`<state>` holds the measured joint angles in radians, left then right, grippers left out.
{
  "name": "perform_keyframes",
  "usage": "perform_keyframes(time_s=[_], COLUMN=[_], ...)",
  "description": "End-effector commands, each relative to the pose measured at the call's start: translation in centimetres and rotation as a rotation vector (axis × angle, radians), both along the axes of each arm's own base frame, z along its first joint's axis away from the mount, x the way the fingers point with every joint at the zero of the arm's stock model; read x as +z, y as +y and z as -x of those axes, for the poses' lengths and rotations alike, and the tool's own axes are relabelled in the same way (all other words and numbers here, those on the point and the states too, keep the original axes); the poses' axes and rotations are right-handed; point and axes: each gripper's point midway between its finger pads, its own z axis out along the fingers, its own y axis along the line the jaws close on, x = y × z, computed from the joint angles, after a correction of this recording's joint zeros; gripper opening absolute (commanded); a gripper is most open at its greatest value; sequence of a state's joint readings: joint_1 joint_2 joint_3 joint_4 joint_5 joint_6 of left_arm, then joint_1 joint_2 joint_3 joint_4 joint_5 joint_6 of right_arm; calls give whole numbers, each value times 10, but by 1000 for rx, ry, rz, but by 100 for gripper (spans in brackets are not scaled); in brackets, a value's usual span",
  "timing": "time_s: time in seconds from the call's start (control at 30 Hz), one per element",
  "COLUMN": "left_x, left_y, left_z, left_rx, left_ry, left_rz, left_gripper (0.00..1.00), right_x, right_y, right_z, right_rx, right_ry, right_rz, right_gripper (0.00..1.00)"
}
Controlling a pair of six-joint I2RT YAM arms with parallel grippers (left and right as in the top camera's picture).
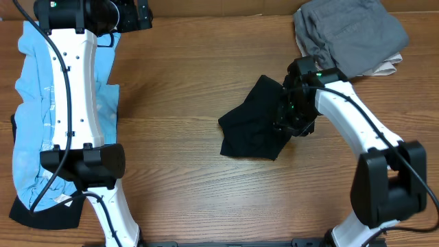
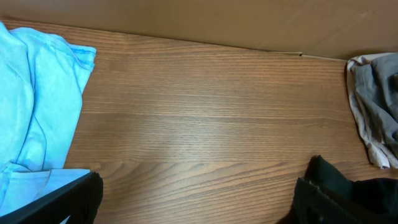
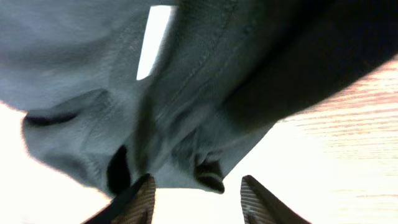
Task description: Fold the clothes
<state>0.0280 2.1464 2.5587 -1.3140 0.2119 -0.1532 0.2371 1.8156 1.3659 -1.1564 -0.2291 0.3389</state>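
Overhead, the black cloth point(image 1: 250, 130) lies crumpled on the bench point(image 1: 178, 82), and the right hand point(image 3: 198, 194) sits low at its edge with fingers point(image 3: 138, 200) apart, likely to pinch a corner, while the left hand point(image 2: 199, 202) hangs open, well apart from it.

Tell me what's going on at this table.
Two robot arms are folding clothes. The right gripper is down at the right edge of a crumpled black garment in the middle of the table, fingers apart and not yet closed on the cloth. The left gripper is at the far side by a spread light blue garment, holding nothing. A pile of grey clothes sits at the far right corner.
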Motion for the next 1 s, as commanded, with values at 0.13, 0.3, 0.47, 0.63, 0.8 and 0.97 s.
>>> perform_keyframes(time_s=[0.13, 0.3, 0.47, 0.63, 0.8, 0.97], left_x=[-5, -4, -4, -4, -4, -4], left_y=[1, 1, 1, 1, 1, 1], left_z=[-2, -2, -2, -2, -2, -2], left_rx=[-20, -37, -56, -55, -55, -56], left_ry=[3, -3, -7, -8, -8, -8], left_rz=[-29, -44, -59, -59, -59, -59], left_gripper=[100, 100, 100, 100, 100, 100], right_x=[18, -1, -14, -25, -29, -14], right_y=[25, 36, 27, 25, 24, 21], right_z=[-3, 0, 4, 7, 6, 8], right_rx=[14, -18, -51, -52, -74, -79], right_ry=[-94, -80, -76, -73, -81, -66], right_rz=[4, 56, 160, 161, 165, 171], right_gripper=[50, 46, 36, 34, 7, 4])
